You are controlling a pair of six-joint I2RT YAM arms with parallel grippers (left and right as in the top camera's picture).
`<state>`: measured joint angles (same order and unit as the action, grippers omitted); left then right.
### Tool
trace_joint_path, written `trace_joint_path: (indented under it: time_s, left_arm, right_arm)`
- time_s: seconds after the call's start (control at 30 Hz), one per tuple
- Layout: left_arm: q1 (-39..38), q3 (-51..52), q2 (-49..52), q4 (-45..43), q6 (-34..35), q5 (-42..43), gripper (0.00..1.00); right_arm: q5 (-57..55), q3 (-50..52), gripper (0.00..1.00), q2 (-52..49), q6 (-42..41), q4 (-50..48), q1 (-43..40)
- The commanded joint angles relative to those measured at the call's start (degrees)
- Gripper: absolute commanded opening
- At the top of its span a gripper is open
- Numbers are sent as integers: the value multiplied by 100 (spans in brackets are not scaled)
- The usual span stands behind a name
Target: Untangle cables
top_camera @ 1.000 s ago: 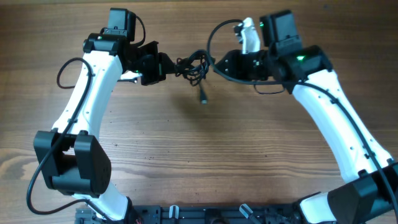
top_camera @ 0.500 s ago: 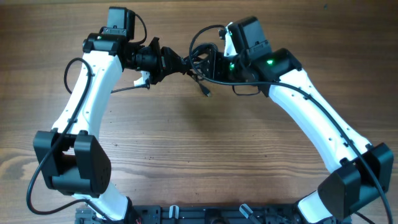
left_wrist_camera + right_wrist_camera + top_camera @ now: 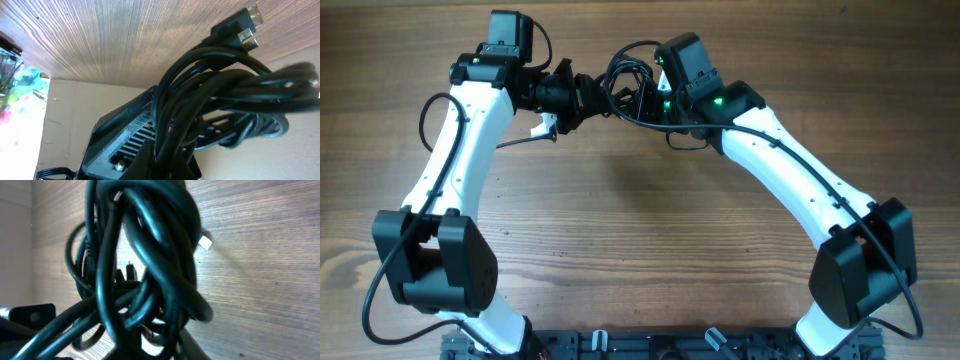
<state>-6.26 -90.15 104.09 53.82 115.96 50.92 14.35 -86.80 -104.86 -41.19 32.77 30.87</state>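
Knotted cables (image 3: 624,91) running left-right (2 plugs (image 3: 254,15) poking out), clenched in left gripper (image 3: 586,97), right gripper (image 3: 647,100) jaws hidden, cannot tell.

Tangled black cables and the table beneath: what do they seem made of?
The tangled black cables: smooth, faintly glossy jackets with soft highlights, likely rubber or PVC; their plug tips look metallic. The brown table: streaky wood grain, matt; solid wood or laminate, cannot tell.
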Motion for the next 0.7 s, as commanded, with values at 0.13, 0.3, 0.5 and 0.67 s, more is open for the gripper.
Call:
trace_joint_path:
  time_s: [0.13,0.3,0.5,0.67]
  left_arm:
    - [-66,2,-7,129,-267,-822,4]
    - [-66,2,-7,870,-2041,-3445,4]
    - [-107,2,-7,1095,-5023,-3585,4]
    - [-437,2,-7,1121,-5125,-2855,4]
  right_arm:
    - [138,-96,4,20,1178,507,-214]
    - [684,-96,4,824,1847,1320,-647]
    - [1298,-96,4,1488,1845,1397,-1145]
    - [1294,-94,7,1464,1716,1429,-1141]
